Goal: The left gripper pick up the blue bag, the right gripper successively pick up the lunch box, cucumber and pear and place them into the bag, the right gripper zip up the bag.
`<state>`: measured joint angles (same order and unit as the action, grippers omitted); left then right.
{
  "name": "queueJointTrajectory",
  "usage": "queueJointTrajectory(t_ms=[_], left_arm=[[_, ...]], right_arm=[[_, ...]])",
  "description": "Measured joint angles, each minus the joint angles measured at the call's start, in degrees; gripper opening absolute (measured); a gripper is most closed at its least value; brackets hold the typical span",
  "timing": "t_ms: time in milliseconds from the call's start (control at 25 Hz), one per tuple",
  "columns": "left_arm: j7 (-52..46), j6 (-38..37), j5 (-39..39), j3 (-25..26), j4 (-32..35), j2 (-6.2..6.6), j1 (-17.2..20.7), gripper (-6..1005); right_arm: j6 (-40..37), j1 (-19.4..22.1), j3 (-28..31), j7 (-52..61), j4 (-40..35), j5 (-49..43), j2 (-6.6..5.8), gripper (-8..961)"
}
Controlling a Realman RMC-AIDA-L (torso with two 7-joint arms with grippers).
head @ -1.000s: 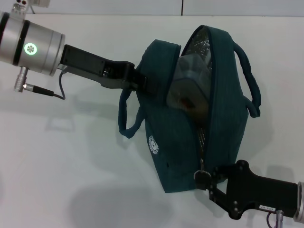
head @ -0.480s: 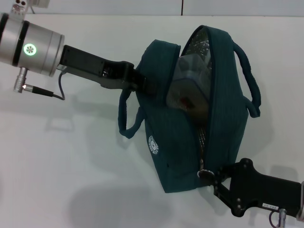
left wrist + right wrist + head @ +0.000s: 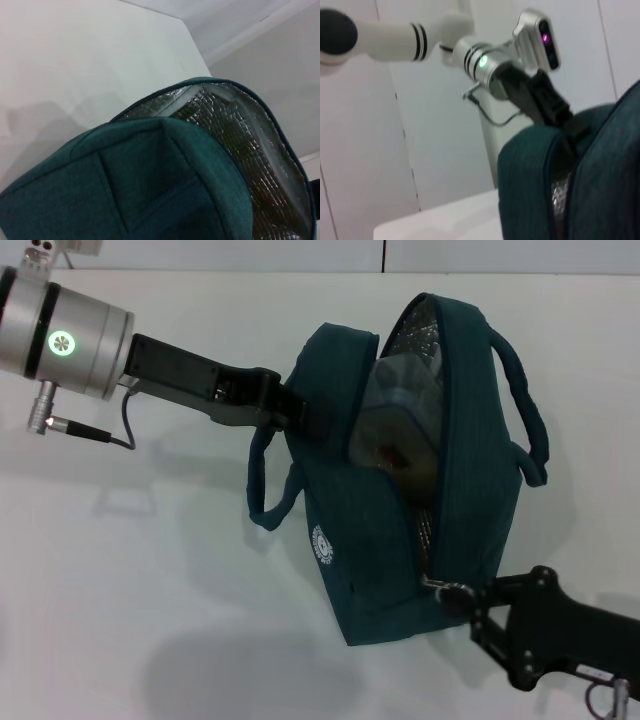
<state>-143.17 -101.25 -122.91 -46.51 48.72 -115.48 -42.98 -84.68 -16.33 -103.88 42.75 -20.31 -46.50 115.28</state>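
One blue bag (image 3: 390, 540), one lunch box (image 3: 395, 420) and two grippers show; the cucumber and pear cannot be made out inside the bag. On the left, the left gripper (image 3: 305, 415) reaches in from its silver joint (image 3: 65, 340), and its fingers are clamped on the upper edge of the bag's near side panel, holding the bag steady on the white desk (image 3: 130, 570). Just below those fingers one loop handle (image 3: 262, 495) hangs slack. Directly beyond the fingers the bag gapes open, with silver foil lining (image 3: 235, 130) showing along the mouth, and the lunch box stands inside the opening, its red label facing out. The second handle (image 3: 525, 410) arches over the bag's far side. On the right, at the bag's lower corner, the right gripper (image 3: 450, 592) has its fingertips closed together on the small zipper pull (image 3: 438, 586) at the bottom end of the zipper track, which runs up from there, unzipped, to the bag's top. Open desk lies all around the bag, widest to the left beneath the left arm.
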Motion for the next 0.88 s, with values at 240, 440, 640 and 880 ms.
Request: queueJointTrajectory(t_ms=[240,440,640,880], left_arm=[[0.00,0.09,-0.03,0.00,-0.03,0.00,0.00,71],[0.00,0.14,-0.06,0.01,-0.03,0.00,0.00,72],[0.01,0.18,-0.09,0.02,-0.03,0.00,0.05,72],[2.19,0.15,0.53,0.36,-0.05,-0.15,0.15,73]], right_arm=[[-5.56,0.42,4.94,-0.13,2.48,-0.03,-0.29,7],[-6.94,0.36,5.90,-0.13,2.76,-0.04,-0.33,7],[-7.71,0.07,6.03,-0.13,2.16,0.03,-0.14,7],[-8.51,-0.72,6.19,-0.25,1.75,1.64,0.06,7]])
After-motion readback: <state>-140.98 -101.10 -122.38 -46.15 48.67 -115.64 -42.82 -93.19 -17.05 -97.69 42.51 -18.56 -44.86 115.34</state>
